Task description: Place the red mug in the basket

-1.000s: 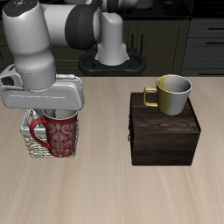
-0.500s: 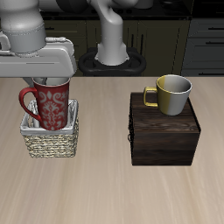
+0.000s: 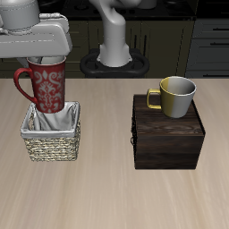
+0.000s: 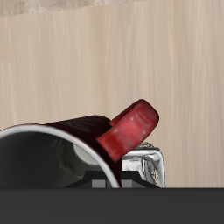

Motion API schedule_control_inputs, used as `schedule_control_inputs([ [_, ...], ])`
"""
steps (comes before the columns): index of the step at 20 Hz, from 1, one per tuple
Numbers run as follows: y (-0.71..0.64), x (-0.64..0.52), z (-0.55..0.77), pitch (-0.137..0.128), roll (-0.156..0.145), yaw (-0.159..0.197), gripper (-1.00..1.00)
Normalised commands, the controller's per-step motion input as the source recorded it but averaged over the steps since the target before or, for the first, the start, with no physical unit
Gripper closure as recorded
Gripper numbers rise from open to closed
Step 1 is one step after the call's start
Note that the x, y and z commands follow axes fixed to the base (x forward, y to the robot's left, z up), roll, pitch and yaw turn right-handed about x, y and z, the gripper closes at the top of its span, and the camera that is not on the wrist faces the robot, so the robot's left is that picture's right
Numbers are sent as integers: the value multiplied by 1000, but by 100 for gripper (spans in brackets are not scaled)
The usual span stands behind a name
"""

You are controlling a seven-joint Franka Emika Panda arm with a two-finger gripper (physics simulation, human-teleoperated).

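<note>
The red mug (image 3: pixel 49 88), dark red with a pale pattern and a red loop handle (image 3: pixel 21 86), hangs upright from my gripper (image 3: pixel 46 61), which is shut on its rim. The mug's base is just over the opening of the tan wicker basket (image 3: pixel 51 143), whose grey-white lining shows below it. In the wrist view the mug's handle (image 4: pixel 129 129) and grey inside (image 4: pixel 35 166) fill the frame close to the camera over the wooden tabletop. My fingertips show on either side of the mug's rim.
A grey mug with a yellow handle (image 3: pixel 176 96) stands on a dark wooden box (image 3: pixel 168 139) beside the basket. The robot's base with a black round plate (image 3: pixel 112 64) stands at the table's back.
The gripper has risen with the red mug: a second ago the mug was low in front of the basket, now it hangs above the basket's rim.
</note>
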Motion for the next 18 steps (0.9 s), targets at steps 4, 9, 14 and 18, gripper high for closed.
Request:
schedule_control_inputs([
  [4,-94,-208,109,-29,3,10,100],
  [9,-77,-225,81,-23,-2,1,100],
  [14,-125,-296,25,-17,-12,9,100],
  [18,-145,-361,0,-24,7,-7,100],
])
